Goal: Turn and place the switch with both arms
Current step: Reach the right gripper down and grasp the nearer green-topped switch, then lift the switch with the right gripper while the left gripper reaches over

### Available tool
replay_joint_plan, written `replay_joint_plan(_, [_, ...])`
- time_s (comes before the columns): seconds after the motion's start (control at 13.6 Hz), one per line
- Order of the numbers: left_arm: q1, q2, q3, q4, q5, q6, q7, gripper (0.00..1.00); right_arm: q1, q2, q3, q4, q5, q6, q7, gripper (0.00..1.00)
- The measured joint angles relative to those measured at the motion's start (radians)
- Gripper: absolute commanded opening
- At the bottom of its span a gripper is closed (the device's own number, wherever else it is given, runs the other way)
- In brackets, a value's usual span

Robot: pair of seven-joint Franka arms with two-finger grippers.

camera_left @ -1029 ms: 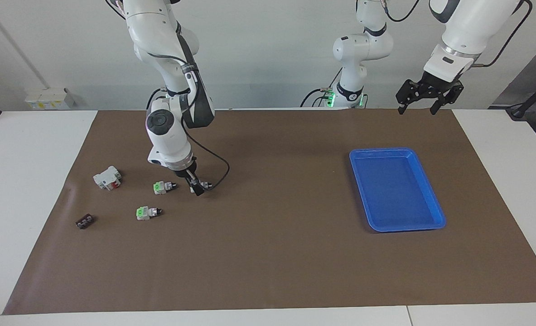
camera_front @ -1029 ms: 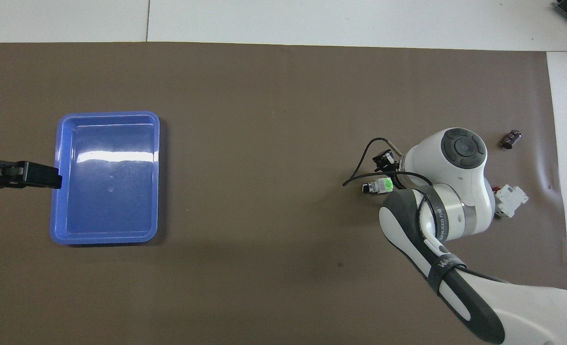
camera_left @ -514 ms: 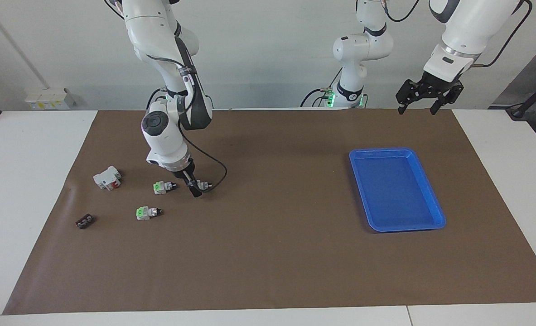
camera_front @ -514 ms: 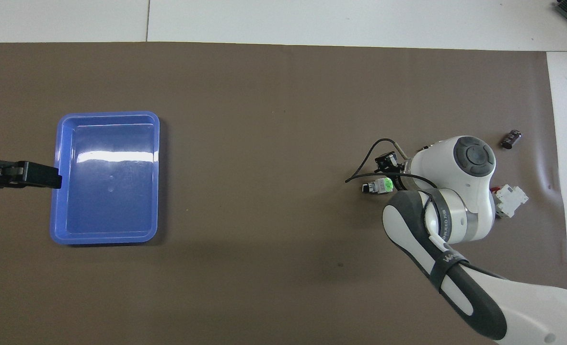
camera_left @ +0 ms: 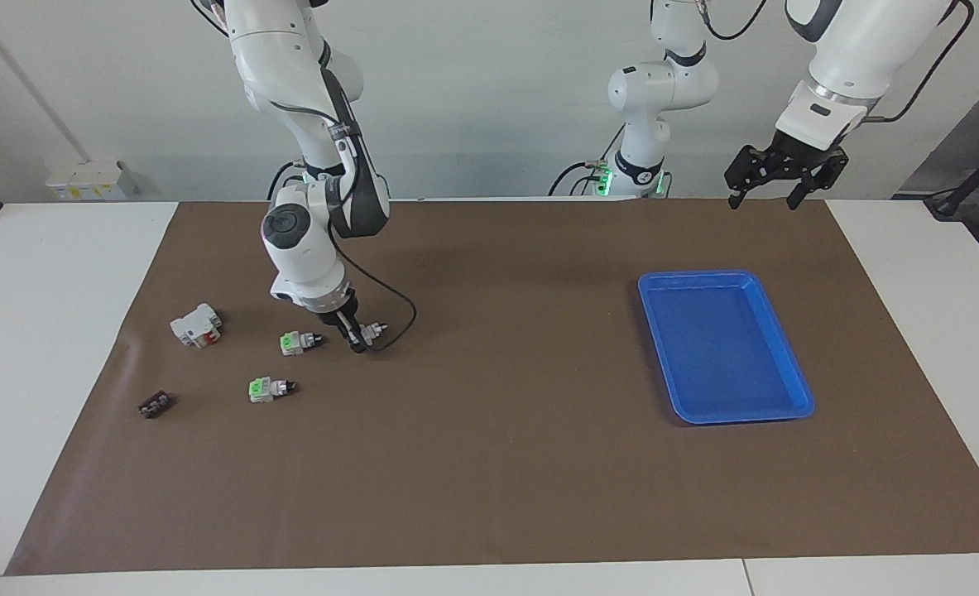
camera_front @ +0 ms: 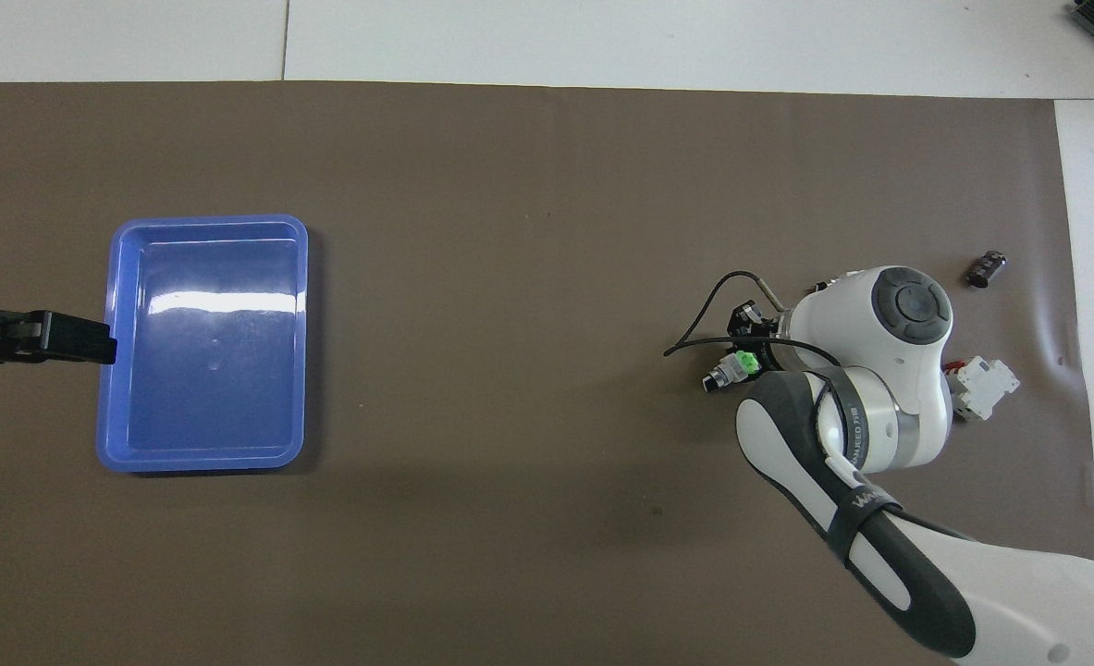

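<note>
Holding a tiny plastic switch (camera_left: 371, 333) with a green cap, right gripper (camera_left: 359, 338) pinched shut on it, low over the flat brown mat (camera_left: 489, 463), beside two more like it. Sitting nearby: a boxy white block (camera_left: 196, 324) with red and a small dark cylindrical piece (camera_left: 155, 405). Hanging high near the smooth blue tray (camera_left: 795, 364), left gripper (camera_left: 775, 187), fingers spread wide, holding nothing.

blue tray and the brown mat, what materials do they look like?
Blue tray: looks like moulded plastic, glossy; a bright glare streak crosses its floor, and the rim and corners are rounded. Brown mat: probably paper or thin card, matte, showing only a soft sheen near one edge; slight wrinkles at its edge toward the right arm's end suggest a thin sheet.
</note>
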Motion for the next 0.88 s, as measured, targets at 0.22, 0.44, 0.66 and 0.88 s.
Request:
replay_joint_plan(0.22, [0.000,0.000,0.000,0.000,0.000,0.000,0.000,1.00,-0.002,-0.003,-0.001,0.069,0.175,-0.073,-0.022,0.00])
replay_joint_plan(0.44, [0.000,-0.001,0.000,0.000,0.000,0.000,0.000,1.00,-0.003,-0.029,0.000,0.184,0.316,-0.201,-0.027,0.00])
replay_joint_plan(0.66, [-0.002,-0.008,-0.011,0.000,0.000,0.002,0.001,1.00,0.003,-0.043,0.006,0.279,0.563,-0.252,0.010,0.00])
replay_joint_plan(0.88, [-0.002,-0.011,-0.021,0.000,-0.007,0.005,0.001,1.00,0.077,-0.042,0.009,0.351,0.749,-0.233,0.103,0.00])
